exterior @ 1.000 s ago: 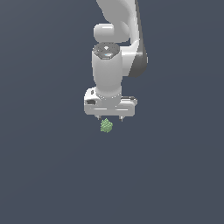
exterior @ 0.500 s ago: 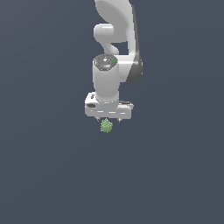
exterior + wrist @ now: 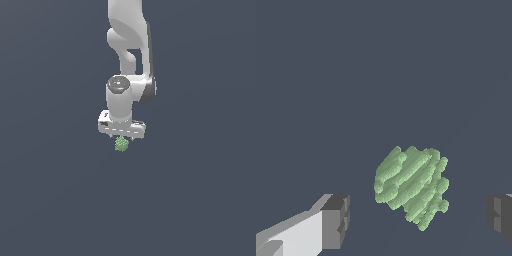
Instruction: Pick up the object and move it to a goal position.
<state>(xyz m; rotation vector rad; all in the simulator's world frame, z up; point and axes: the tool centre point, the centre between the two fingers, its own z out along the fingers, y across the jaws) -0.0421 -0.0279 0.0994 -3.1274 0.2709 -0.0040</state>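
The object (image 3: pixel 121 144) is a small light-green bumpy blob lying on the dark grey floor. In the exterior view my white gripper (image 3: pixel 121 139) hangs straight over it, its body just above the blob. In the wrist view the object (image 3: pixel 412 185) lies between the two dark fingertips (image 3: pixel 336 221), with a gap on each side. The gripper (image 3: pixel 416 217) is open and touches nothing.
The dark grey floor (image 3: pixel 200 200) stretches flat all around. The white arm (image 3: pixel 130 45) rises above the gripper. Nothing else shows.
The gripper has come down closer over the object, and the arm above it has shifted. The object has not moved.
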